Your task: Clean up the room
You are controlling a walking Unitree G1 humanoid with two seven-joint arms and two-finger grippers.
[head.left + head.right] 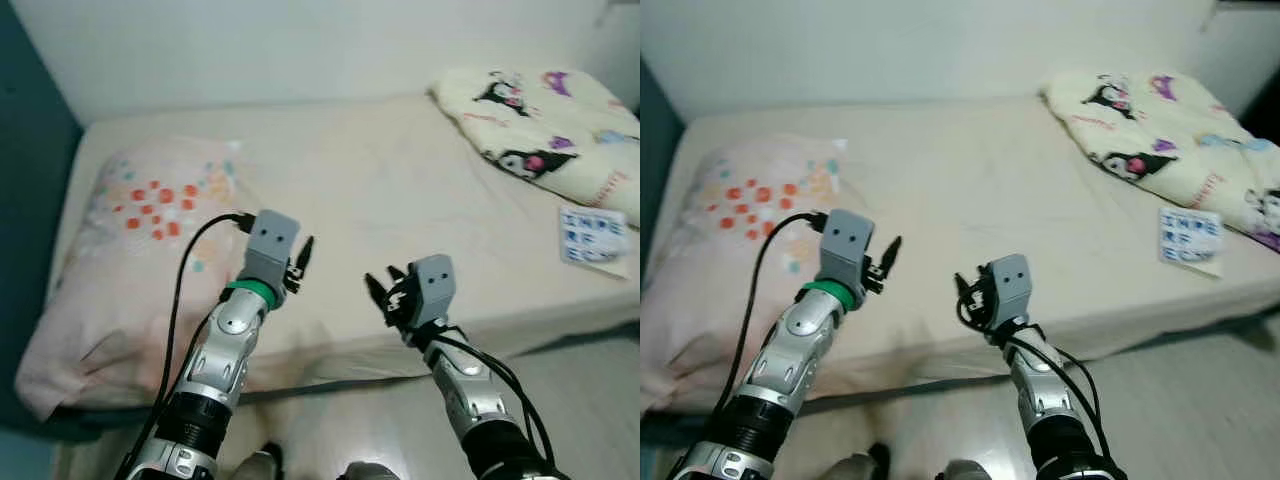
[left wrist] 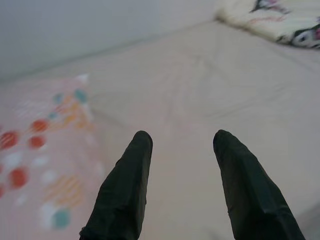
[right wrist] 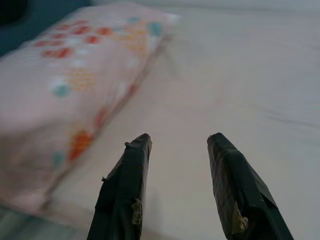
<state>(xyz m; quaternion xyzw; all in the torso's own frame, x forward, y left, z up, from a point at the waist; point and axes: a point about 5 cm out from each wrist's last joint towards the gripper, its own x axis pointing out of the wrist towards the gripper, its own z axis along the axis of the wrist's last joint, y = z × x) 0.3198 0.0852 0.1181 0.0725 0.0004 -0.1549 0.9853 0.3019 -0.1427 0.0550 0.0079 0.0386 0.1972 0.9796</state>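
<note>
The left gripper and right gripper are hovering over the beige-sheeted bed, jaws spread, holding nothing; a pink dotted pillow is lying at ten o'clock. A cartoon-print cream blanket is bunched at two o'clock; beside it, seemingly a small blue-printed packet.

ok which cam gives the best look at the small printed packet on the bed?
Right eye view: the packet lies whole on the bed, below the cartoon blanket. The left eye view has it at the right edge, blurrier. The left wrist view catches just a corner of the blanket.
</note>
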